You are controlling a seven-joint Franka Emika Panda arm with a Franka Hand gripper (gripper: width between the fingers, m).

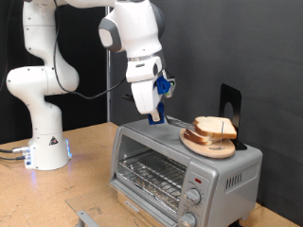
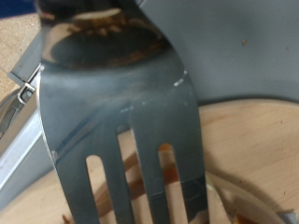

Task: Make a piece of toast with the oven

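The gripper [image 1: 154, 117] hangs over the top of the oven [image 1: 180, 163], just at nine o'clock from the plate [image 1: 210, 145], and it carries a fork [image 2: 121, 103]. In the wrist view the fork fills nearly everything, tines aimed down at the pale wood of the plate. The exterior view shows a dark handle running down out of the fingers, so I judge them clamped on the fork, though the pads themselves are too small to make out.

The toast [image 1: 216, 127] sits on the plate, on the oven's roof towards the exterior view's right. There seem to be layers under it; that is more bread.

Risks, as I judge them: the plate stands close to the oven's front edge, so a sideways shove from the tines could slide it, toast and all, off the top. A steep stab might tear the crumb rather than lift it, and a shallow one might just skate the slice across the bread under it.

Inside the oven, its glass door lowered, the wire rack [image 1: 151, 172] looks bare. At twelve o'clock from the plate stands a dark bracket [image 1: 228, 102].
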